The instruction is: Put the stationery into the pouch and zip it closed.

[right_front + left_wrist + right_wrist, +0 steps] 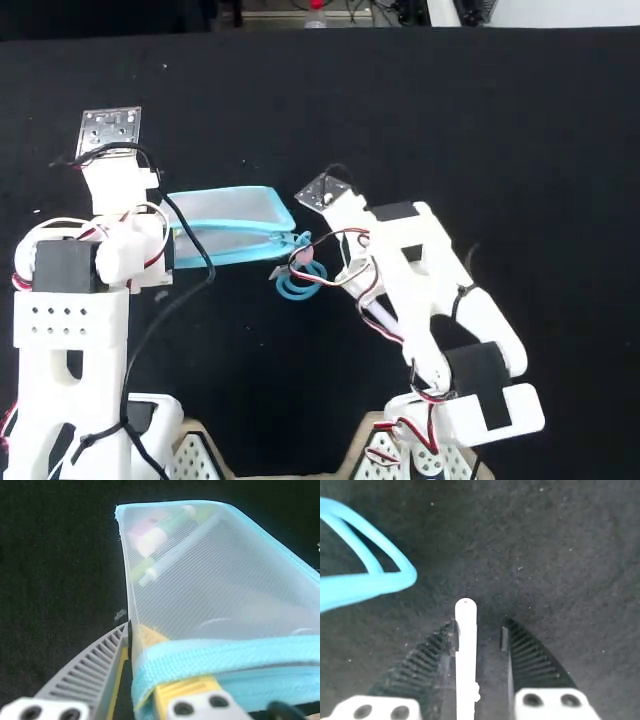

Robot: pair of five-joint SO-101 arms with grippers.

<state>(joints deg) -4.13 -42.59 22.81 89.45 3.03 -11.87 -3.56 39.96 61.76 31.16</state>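
The pouch (228,222) is translucent with cyan trim and lies left of centre on the black table. Through its wall (215,580) I see pens and a pale eraser (150,540) at the far end. My left gripper (166,248) is shut on the pouch's near left end, its grey and yellow fingers (102,652) clamping the cyan edge (210,655). My right gripper (302,256) sits at the pouch's zipper end. Its jaws (478,625) stand apart, and a thin white rod (465,630) lies between them against one finger. A cyan loop (350,592) lies just beyond the fingers.
Cyan rings (284,286) of the pull cord lie on the cloth just in front of the pouch's right end. A metal plate (108,130) sits behind the left arm. The black cloth stretches bare to the back and right.
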